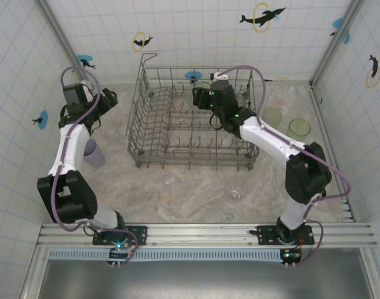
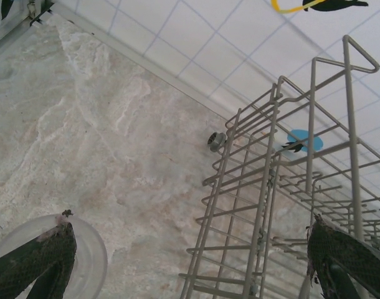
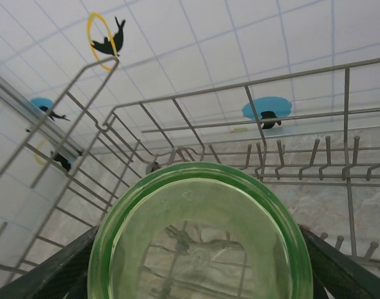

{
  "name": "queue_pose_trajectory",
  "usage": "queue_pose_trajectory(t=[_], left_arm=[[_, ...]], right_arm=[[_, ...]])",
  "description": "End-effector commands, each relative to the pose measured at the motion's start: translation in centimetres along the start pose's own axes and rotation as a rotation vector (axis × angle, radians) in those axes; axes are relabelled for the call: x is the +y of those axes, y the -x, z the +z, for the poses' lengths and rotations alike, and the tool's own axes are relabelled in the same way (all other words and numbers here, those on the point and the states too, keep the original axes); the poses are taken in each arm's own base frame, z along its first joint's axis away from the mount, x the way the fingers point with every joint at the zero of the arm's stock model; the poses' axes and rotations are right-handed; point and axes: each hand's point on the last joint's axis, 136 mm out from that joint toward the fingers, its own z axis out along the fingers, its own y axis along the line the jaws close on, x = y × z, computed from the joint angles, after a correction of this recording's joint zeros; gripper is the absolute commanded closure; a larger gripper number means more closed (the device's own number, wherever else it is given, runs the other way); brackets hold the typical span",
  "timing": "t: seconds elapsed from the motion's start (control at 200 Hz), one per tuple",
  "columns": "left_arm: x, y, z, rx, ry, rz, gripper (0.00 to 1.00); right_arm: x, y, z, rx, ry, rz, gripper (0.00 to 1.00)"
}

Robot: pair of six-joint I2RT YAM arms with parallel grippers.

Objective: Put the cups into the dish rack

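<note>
Over the far side of the dish rack [image 1: 135, 134], near 12 o'clock, the right hand [image 1: 205, 98] pinches a green cup [image 3: 199, 218], its long way pointing down at the tines [image 3: 314, 152]. Off at 9 o'clock the left hand [image 1: 104, 101] hangs spread wide, holding nothing.

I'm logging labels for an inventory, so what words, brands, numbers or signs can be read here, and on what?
No words, numbers or brand names can be read.
Picture only, no lettering: black dolphin-and-yellow-ring decal on the white tiled wall.
Picture only, no lettering: blue round decal with a black silhouette, also on that wall.
No marking visible on the translucent light-green tumbler or the grey wire dish rack.
</note>
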Motion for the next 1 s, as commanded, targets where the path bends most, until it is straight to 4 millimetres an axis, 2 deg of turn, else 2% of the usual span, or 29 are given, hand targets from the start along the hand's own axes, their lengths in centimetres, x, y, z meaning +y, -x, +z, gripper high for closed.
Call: queue_pose_trajectory(t=[0.0,0.115,0.245,0.44,0.626,0.756,0.996], left_arm=[[0.5,-0.1,0.8,-0.005,-0.018,0.034,0.03],[1.7,-1.0,1.2,-0.002,-0.004,0.051,0.03],[2.2,-2.1,1.1,0.020,-0.015,0.052,0.03],[2.4,-1.9,-0.2,-0.032,-0.008,0.071,0.03],[3.5,-2.3,-1.0,-0.072,0.046,0.089,0.03],[4.4,-2.4,-0.8,-0.073,0.087,0.093,0.03],[4.7,-3.1,0.1,-0.039,0.075,0.068,0.03]], right_arm=[[1.1,0.8,1.1,-0.002,-0.021,-0.089,0.49],[1.8,0.7,2.4,0.007,-0.028,-0.145,0.49],[1.7,0.7,3.8,0.022,-0.059,-0.189,0.49],[1.9,0.3,5.5,0.030,-0.064,-0.247,0.48],[2.1,-0.3,7.0,0.034,-0.058,-0.261,0.48],[2.3,-0.7,7.9,0.043,-0.050,-0.271,0.48],[1.3,-1.5,8.9,0.047,-0.078,-0.305,0.48]])
